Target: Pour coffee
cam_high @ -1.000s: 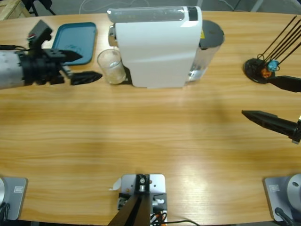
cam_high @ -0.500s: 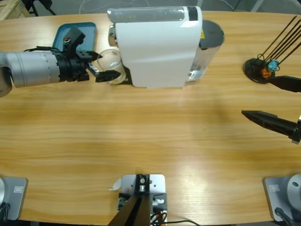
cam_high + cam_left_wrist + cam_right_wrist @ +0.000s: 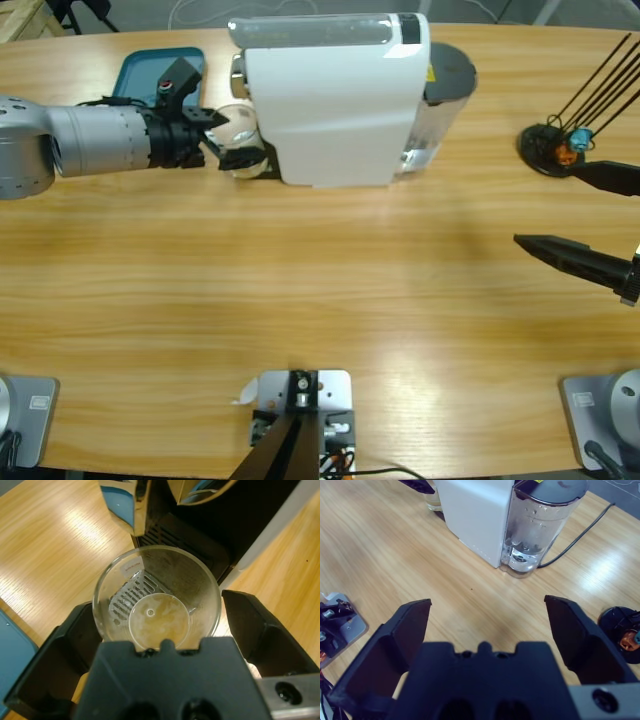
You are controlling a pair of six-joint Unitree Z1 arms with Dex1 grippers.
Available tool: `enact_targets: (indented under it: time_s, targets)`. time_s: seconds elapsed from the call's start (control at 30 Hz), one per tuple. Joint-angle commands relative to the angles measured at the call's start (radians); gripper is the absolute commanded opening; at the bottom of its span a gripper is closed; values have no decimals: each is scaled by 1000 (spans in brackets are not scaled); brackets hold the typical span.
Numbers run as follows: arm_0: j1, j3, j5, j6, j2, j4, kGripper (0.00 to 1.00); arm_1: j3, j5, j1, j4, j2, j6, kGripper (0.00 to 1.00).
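A clear glass [image 3: 156, 597] stands on the black drip grate at the front of the white coffee machine [image 3: 335, 100], under its spout. A shallow layer of pale amber coffee [image 3: 160, 622] lies in the glass's bottom. My left gripper [image 3: 240, 138] is open, and its two jaws stand either side of the glass [image 3: 238, 118], close to its wall. Far off at the right edge, my right gripper [image 3: 545, 205] is open and holds nothing. In the right wrist view it [image 3: 487, 610] looks across bare table toward the machine [image 3: 475, 510].
A blue tray [image 3: 150, 75] lies behind the left arm at the table's back left. The machine's clear water tank [image 3: 445, 90] sits on its right side, with a cord trailing back. A black stand with thin rods [image 3: 550, 150] is near the right gripper.
The left arm has reached right toward the machine, and its open jaws now stand around the glass instead of short of it. The right arm has stayed still.
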State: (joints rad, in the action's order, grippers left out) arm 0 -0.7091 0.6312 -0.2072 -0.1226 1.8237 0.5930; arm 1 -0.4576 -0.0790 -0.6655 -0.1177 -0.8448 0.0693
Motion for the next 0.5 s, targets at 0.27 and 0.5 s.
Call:
enact_targets:
  time_s: [0.27,0.5]
  targets:
    - [-7,-3,25,4,59,30,737,34,-10,-9,3,9,18,1000]
    - [-7,-3,23,3,61,30,514,34,-12,-8,3,9,19,1000]
